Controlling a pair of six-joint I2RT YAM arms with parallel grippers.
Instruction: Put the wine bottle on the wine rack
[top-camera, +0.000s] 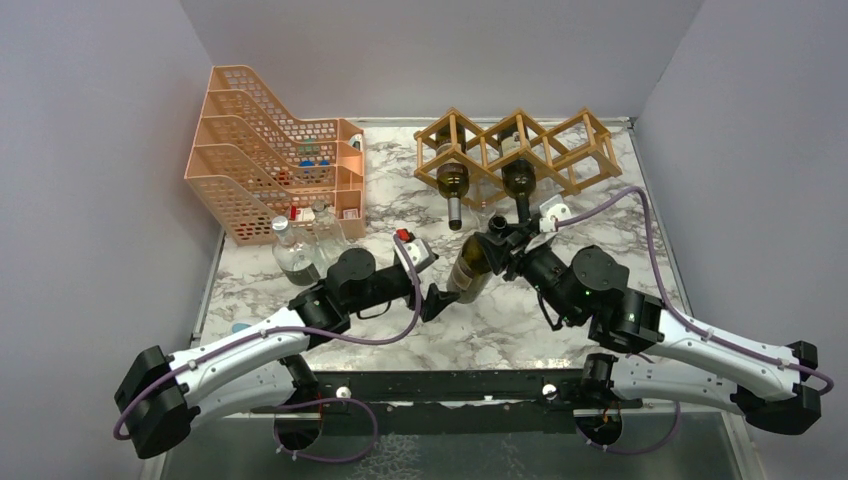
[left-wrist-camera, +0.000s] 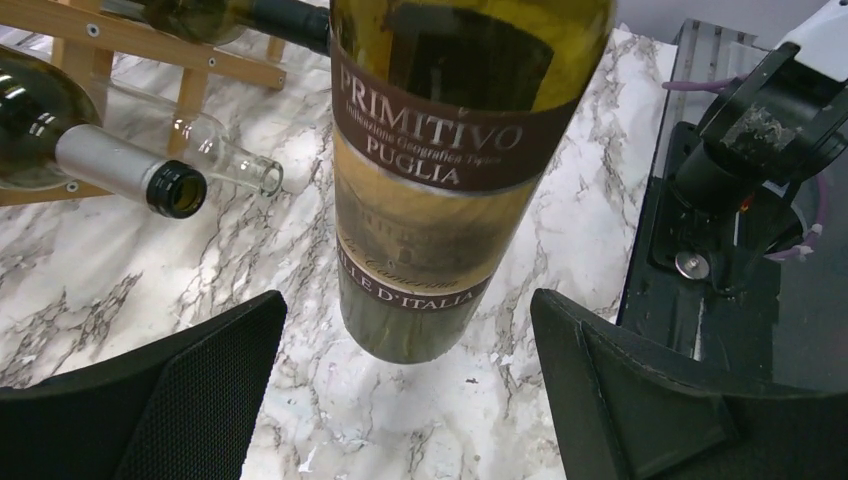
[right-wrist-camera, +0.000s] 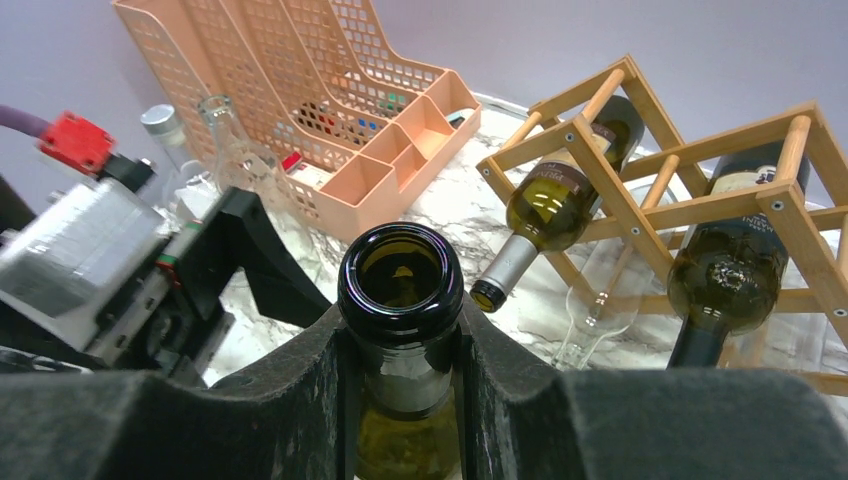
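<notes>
The right claw (right-wrist-camera: 405, 385) is clenched on the neck of an uncorked Primitivo wine bottle (top-camera: 472, 268), just below its dark lip. The bottle hangs tilted in front of the wine rack (top-camera: 515, 150), on the arms' side of it and outside its cells. Its neck points toward the rack and its base away from it. Whether the base touches the marble worktop (top-camera: 500, 330) I cannot tell.

The left claw (left-wrist-camera: 410, 400) stands released, its black fingers (left-wrist-camera: 170, 400) spread wide on either side of the bottle's base without touching it.

In the rack, a green bottle with a silver capsule (right-wrist-camera: 555, 205) lies in the left cell and a dark bottle (right-wrist-camera: 725, 275) in the middle one, both with necks toward the arms. A clear glass bottle (right-wrist-camera: 600, 300) lies low between them. Left of the rack stands an orange mesh file tray (top-camera: 270, 150), with clear bottles (top-camera: 295, 250) just in front of it.
</notes>
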